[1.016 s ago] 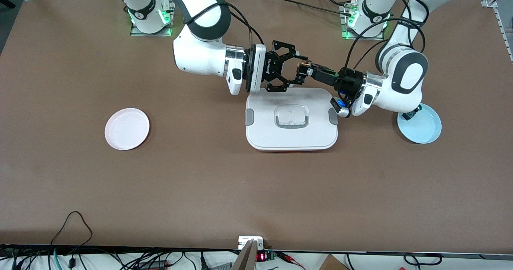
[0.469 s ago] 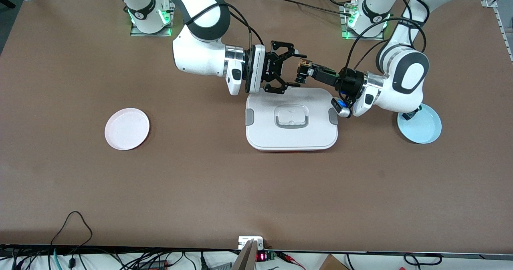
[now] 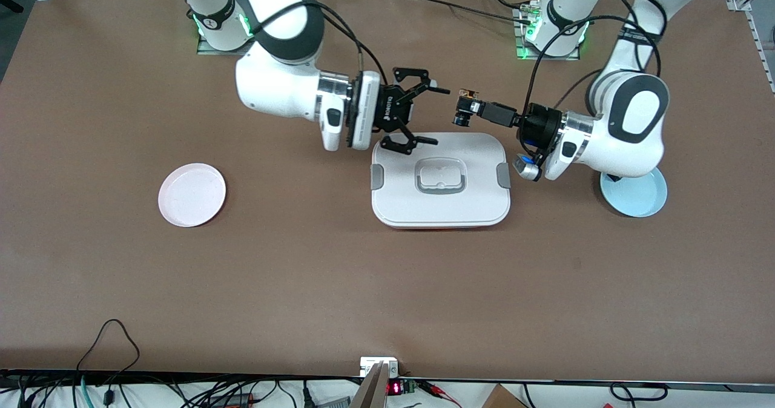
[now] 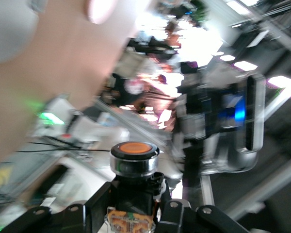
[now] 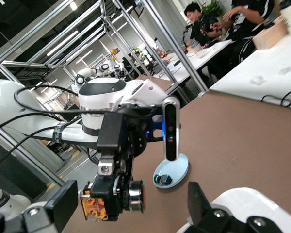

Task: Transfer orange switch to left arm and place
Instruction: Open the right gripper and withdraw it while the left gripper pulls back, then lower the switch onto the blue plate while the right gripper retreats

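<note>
White box (image 3: 441, 178); switch (image 4: 134, 156) cap seemingly orange.

A brown table (image 3: 303, 287) carries 2 small round plates. A pink plate (image 3: 192, 194) lies toward the right arm's end. A pale blue plate (image 3: 636, 199) lies toward the left arm's end; in the right wrist view a small dark item with a green cap (image 5: 164, 180) sits on it. Black cables (image 3: 112, 335) and a small red display (image 3: 394, 388) line the table edge nearest the front camera.
</note>
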Controlling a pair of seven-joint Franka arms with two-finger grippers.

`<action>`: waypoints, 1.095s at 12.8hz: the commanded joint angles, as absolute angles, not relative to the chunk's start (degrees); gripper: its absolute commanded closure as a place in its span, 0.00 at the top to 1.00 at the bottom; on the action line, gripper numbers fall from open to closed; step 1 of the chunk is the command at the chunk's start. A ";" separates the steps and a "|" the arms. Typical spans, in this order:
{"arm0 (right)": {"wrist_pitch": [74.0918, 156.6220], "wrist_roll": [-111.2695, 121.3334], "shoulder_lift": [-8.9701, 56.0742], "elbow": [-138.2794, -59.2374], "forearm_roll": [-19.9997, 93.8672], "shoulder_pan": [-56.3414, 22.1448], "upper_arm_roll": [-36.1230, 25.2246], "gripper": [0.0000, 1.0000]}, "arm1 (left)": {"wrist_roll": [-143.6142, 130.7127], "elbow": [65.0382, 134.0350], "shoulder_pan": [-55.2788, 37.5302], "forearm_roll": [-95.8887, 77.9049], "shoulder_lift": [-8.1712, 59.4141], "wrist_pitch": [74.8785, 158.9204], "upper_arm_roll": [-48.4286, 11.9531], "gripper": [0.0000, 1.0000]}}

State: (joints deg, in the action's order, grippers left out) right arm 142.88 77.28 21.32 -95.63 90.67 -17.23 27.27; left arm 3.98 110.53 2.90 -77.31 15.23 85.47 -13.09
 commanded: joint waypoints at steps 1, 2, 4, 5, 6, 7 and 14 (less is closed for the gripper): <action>142.38 79.89 15.57 -101.06 88.95 -13.55 25.50 1.00 | 3.43 103.64 3.69 -64.48 15.91 85.43 -13.18 0.23; 140.56 79.63 13.64 -103.34 88.95 -12.93 22.62 1.00 | 3.51 102.58 3.69 -58.77 15.91 85.34 -13.18 0.22; 128.39 76.66 11.87 -105.90 88.77 -12.74 13.33 1.00 | 3.87 99.51 3.69 -47.34 15.82 84.73 -13.45 0.22; 125.28 75.51 11.17 -107.21 86.59 -12.74 9.88 1.00 | 4.22 97.93 3.60 -42.50 15.82 83.77 -13.53 0.22; 123.94 74.19 10.29 -107.57 82.13 -12.48 7.32 1.00 | 4.39 96.69 3.52 -37.75 15.82 83.15 -13.71 0.22; 122.10 70.61 9.07 -108.01 77.48 -12.48 4.42 1.00 | 6.31 95.98 3.34 -34.23 15.91 82.88 -13.71 0.22; 116.13 27.14 1.32 -102.15 31.98 -13.88 -3.43 1.00 | 29.41 94.92 2.81 1.80 15.91 86.12 -13.89 0.22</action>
State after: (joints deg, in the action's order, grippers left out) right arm 119.20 37.59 3.09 -104.78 41.72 -12.12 -3.09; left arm 24.01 96.40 3.20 -5.08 15.37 85.61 -13.69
